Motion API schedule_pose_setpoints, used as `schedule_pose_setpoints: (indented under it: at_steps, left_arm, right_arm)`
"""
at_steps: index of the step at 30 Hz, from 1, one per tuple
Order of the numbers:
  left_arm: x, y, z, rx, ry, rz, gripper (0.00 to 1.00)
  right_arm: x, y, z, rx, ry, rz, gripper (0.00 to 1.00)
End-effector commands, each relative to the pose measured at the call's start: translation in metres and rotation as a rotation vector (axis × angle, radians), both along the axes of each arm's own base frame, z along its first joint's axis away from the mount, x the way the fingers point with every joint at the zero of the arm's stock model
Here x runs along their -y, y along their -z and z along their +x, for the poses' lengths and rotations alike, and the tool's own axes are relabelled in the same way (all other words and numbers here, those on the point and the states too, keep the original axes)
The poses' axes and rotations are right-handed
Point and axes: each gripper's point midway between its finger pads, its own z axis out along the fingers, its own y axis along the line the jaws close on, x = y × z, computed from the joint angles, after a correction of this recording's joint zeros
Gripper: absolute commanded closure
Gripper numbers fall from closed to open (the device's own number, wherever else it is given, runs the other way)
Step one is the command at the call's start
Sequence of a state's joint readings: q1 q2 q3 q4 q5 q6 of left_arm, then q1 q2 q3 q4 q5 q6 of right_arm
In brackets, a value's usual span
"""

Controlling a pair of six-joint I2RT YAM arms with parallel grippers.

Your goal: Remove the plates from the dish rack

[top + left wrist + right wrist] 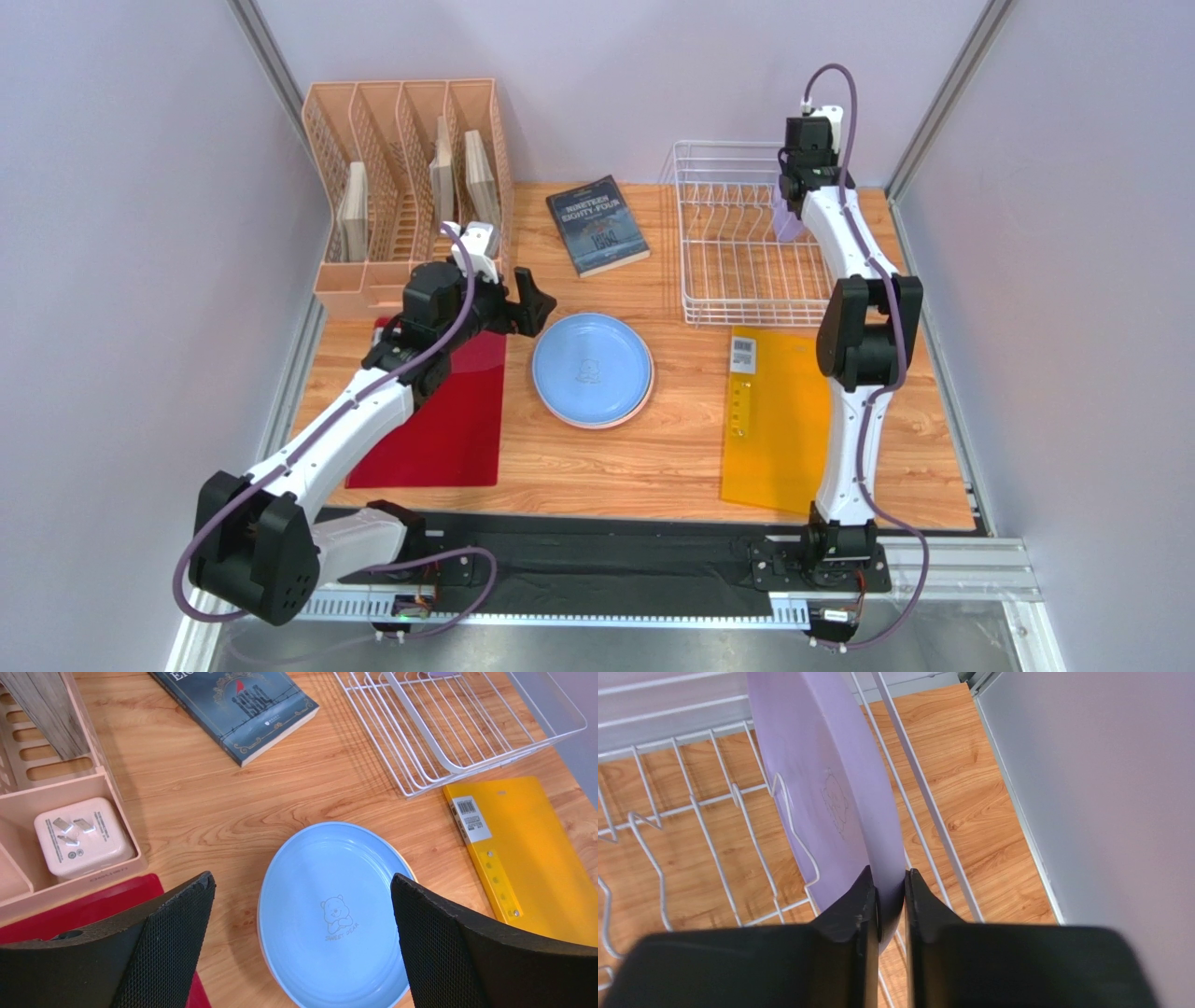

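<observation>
At the near side of the table (pixel 631 469) a red mat (pixel 442 420) was seen on the left and a yellow folder (pixel 772 420) on the right. Between them, a little further in, the light blue plate (pixel 591 367) was laid flat on the wood, with the rim of another plate shown under it (its colour could not be told surely). The left gripper (pixel 302 882) was held just beside this stack, fingers spread wide, nothing between them. Further back a dark book (pixel 598 223) was placed beside the dish rack (pixel 723 266). Inside the rack, at its right side, the lavender plate (pixel 822 791) was stood on edge among the prongs, its rim pinched by the closed fingers of the right gripper (pixel 891 882). A peach organiser (pixel 407 140) was set at the far left.
</observation>
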State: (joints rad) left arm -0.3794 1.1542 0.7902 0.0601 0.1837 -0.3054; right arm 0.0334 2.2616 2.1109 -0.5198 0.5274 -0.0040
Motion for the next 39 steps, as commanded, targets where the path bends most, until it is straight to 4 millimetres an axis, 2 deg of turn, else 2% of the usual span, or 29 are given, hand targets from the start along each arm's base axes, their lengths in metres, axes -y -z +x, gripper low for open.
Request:
schedule_pose_setpoints:
  at_steps: [1, 4, 6, 9, 10, 11, 12, 16, 21, 25, 26, 27, 29, 30, 31, 32, 33, 34, 36, 39]
  left_arm:
    - [0.009, -0.023, 0.009, 0.08, 0.038, -0.012, 0.0]
    - [0.002, -0.02, 0.017, 0.076, -0.011, 0.016, 0.0]
    - [0.001, -0.019, 0.022, 0.081, -0.022, 0.023, 0.0]
    - [0.005, -0.019, 0.029, 0.073, -0.022, 0.015, 0.0]
    - [0.007, -0.022, 0.032, 0.074, -0.023, 0.007, 0.0]
    - [0.009, -0.018, 0.035, 0.059, -0.021, 0.006, 0.0]
    - [0.011, -0.018, 0.037, 0.054, -0.018, -0.003, 0.0]
    - [0.02, -0.022, 0.043, 0.058, 0.009, -0.025, 0.0]
    - [0.026, -0.025, 0.053, 0.062, 0.022, -0.031, 0.0]
    - [0.034, -0.027, 0.064, 0.056, 0.033, -0.05, 0.0]
    - [0.037, -0.028, 0.066, 0.055, 0.041, -0.055, 0.0]
    - [0.042, -0.037, 0.069, 0.071, 0.064, -0.072, 0.0]
    - [0.05, -0.037, 0.076, 0.065, 0.083, -0.096, 0.0]
    - [0.057, -0.047, 0.077, 0.079, 0.115, -0.112, 0.0]
    - [0.061, -0.042, 0.082, 0.068, 0.124, -0.117, 0.0]
    - [0.065, -0.046, 0.085, 0.078, 0.133, -0.135, 0.0]
    - [0.07, -0.052, 0.087, 0.088, 0.159, -0.151, 0.0]
    - [0.074, -0.048, 0.09, 0.077, 0.171, -0.156, 0.0]
    - [0.084, -0.055, 0.093, 0.093, 0.207, -0.194, 0.0]
    - [0.095, -0.045, 0.097, 0.068, 0.252, -0.228, 0.0]
  right_arm:
    - [-0.002, -0.032, 0.012, 0.085, -0.018, -0.014, 1.0]
    - [-0.002, -0.038, 0.007, 0.077, -0.001, -0.014, 1.0]
    - [-0.001, -0.054, 0.002, 0.105, 0.026, -0.043, 1.0]
    - [-0.002, -0.091, -0.012, 0.176, 0.075, -0.106, 1.0]
    - [-0.002, -0.1, -0.016, 0.192, 0.085, -0.12, 1.0]
    - [-0.003, -0.103, -0.021, 0.192, 0.091, -0.134, 1.0]
    - [-0.002, -0.128, -0.031, 0.247, 0.118, -0.142, 1.0]
    - [0.0, -0.164, -0.056, 0.325, 0.156, -0.151, 1.0]
    - [0.0, -0.185, -0.082, 0.334, 0.17, -0.168, 1.0]
    - [-0.004, -0.189, -0.102, 0.347, 0.161, -0.124, 1.0]
    - [-0.008, -0.186, -0.105, 0.344, 0.145, -0.099, 1.0]
    - [-0.017, -0.181, -0.106, 0.346, 0.109, -0.04, 1.0]
    - [-0.025, -0.174, -0.119, 0.342, 0.069, 0.023, 1.0]
    - [-0.037, -0.172, -0.12, 0.339, 0.011, 0.074, 1.0]
    - [-0.044, -0.169, -0.123, 0.348, -0.009, 0.126, 1.0]
    - [-0.05, -0.165, -0.133, 0.344, -0.035, 0.163, 1.0]
    - [-0.066, -0.16, -0.134, 0.337, -0.108, 0.23, 1.0]
    - [-0.074, -0.158, -0.136, 0.345, -0.127, 0.281, 1.0]
    - [-0.095, -0.151, -0.146, 0.333, -0.216, 0.377, 1.0]
    - [-0.123, -0.138, -0.155, 0.311, -0.298, 0.524, 1.0]
